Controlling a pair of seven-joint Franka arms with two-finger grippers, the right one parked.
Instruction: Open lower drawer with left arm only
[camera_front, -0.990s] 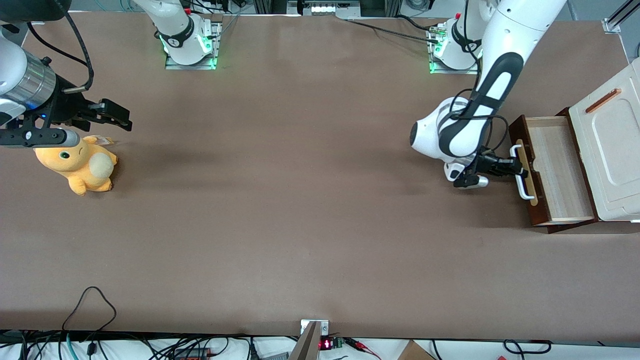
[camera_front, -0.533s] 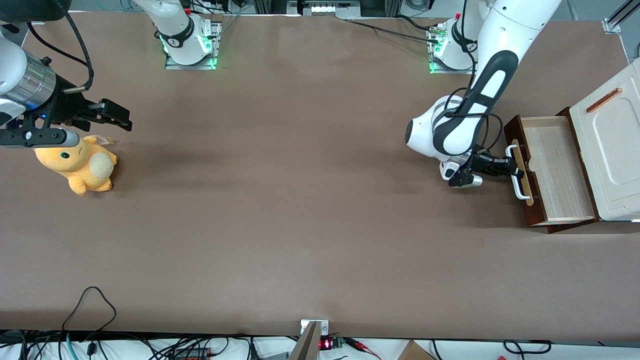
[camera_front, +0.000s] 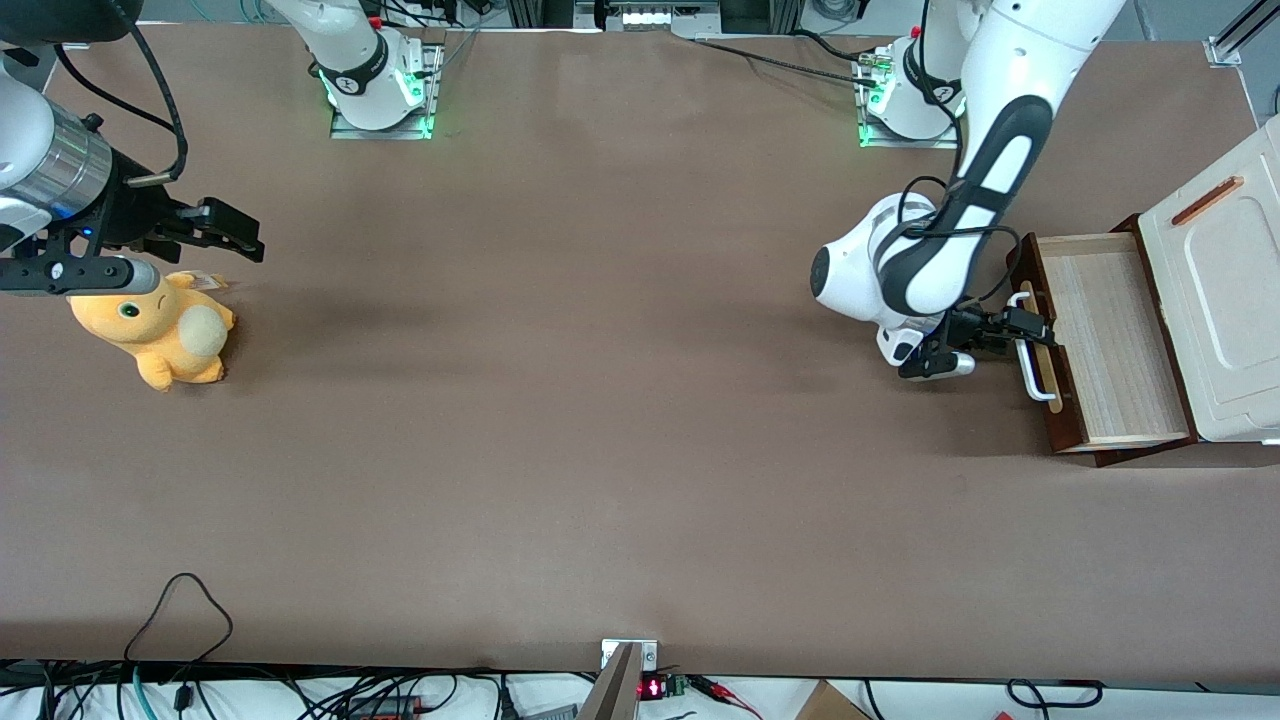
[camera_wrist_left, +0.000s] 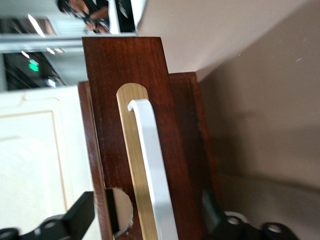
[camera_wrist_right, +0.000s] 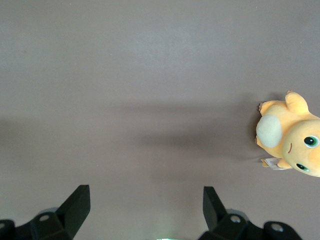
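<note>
The lower drawer (camera_front: 1110, 330) stands pulled out of the cream cabinet (camera_front: 1225, 300), its pale wood inside showing. Its dark brown front (camera_wrist_left: 175, 125) carries a white bar handle (camera_front: 1032, 372) on a tan strip (camera_wrist_left: 131, 150). The left arm (camera_front: 905, 270) reaches down in front of the drawer. Its gripper (camera_front: 1030, 328) sits at the handle (camera_wrist_left: 155, 170), open. The black fingers (camera_wrist_left: 82, 212) stand wide apart on either side of the drawer front, and the handle runs between them untouched.
An orange-brown handle (camera_front: 1207, 200) lies on the cabinet's cream top panel. An orange plush toy (camera_front: 160, 330) sits toward the parked arm's end of the brown table (camera_front: 600, 400). Cables trail along the table edge nearest the front camera.
The drawer has slid a little farther out of the cabinet. The gripper came with it, then opened and let go of the handle.
</note>
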